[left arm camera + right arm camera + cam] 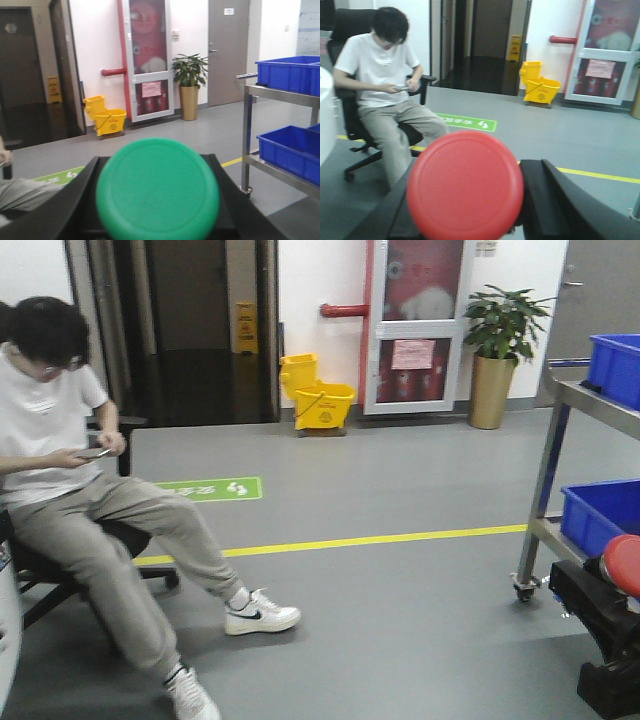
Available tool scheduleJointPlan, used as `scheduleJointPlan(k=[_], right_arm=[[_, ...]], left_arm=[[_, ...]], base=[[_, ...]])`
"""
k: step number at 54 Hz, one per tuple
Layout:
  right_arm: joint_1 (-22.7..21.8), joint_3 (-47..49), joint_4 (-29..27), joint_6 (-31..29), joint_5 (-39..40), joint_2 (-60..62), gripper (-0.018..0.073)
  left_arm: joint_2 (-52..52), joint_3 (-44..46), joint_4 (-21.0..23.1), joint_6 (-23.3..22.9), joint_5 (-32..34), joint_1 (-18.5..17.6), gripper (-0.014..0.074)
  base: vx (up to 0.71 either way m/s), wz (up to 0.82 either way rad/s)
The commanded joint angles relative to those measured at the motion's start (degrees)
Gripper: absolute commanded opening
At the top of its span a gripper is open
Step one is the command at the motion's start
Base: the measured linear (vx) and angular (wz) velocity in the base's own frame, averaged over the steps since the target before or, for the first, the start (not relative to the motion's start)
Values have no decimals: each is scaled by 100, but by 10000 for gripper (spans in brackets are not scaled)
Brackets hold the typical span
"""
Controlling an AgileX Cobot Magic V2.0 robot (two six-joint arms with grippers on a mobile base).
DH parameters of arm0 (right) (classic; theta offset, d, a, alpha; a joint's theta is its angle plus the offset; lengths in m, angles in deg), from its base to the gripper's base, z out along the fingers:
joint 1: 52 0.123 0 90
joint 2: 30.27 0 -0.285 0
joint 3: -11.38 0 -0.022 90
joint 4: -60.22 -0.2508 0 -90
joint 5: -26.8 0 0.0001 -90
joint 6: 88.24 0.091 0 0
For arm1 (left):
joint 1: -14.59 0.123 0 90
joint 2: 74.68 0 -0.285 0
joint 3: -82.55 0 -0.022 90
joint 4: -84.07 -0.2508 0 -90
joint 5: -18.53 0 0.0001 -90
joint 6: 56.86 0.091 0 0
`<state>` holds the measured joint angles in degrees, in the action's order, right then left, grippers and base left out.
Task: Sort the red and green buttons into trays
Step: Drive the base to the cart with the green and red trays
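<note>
The green button (157, 192) fills the lower middle of the left wrist view, its round cap facing the camera. My left gripper (155, 165) is shut on it, one black finger (75, 200) on each side. In the right wrist view the red button (465, 185) sits the same way, cap toward the camera, with my right gripper (470, 172) shut on it. The front view catches only an edge of the red button (624, 562) and the right gripper (600, 615) at the lower right. Both wrist views look out level across the room. The trays are out of view, and the buttons' bases are hidden.
A person (70, 490) sits in an office chair at the left, legs stretched onto the grey floor. A metal cart (545, 490) with blue crates (600, 515) stands at the right. A yellow mop bucket (318, 395) and a potted plant (497, 350) stand by the far wall.
</note>
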<state>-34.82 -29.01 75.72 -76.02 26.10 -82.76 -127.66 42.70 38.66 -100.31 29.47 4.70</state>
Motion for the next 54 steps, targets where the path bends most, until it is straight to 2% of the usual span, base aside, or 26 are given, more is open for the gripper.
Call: scheduleJointPlan(k=[1, 23, 54], right_arm=[[-2, 225, 19, -45, 485, 45, -9], [-2, 225, 19, -45, 485, 45, -9], [-2, 225, 19, -45, 485, 45, -9]], left_arm=[[28, 201, 79, -40, 361, -14, -3], [28, 201, 79, -40, 361, -14, -3], [28, 201, 79, -40, 355, -14, -3]], base=[[44, -32], [40, -42], [35, -70]])
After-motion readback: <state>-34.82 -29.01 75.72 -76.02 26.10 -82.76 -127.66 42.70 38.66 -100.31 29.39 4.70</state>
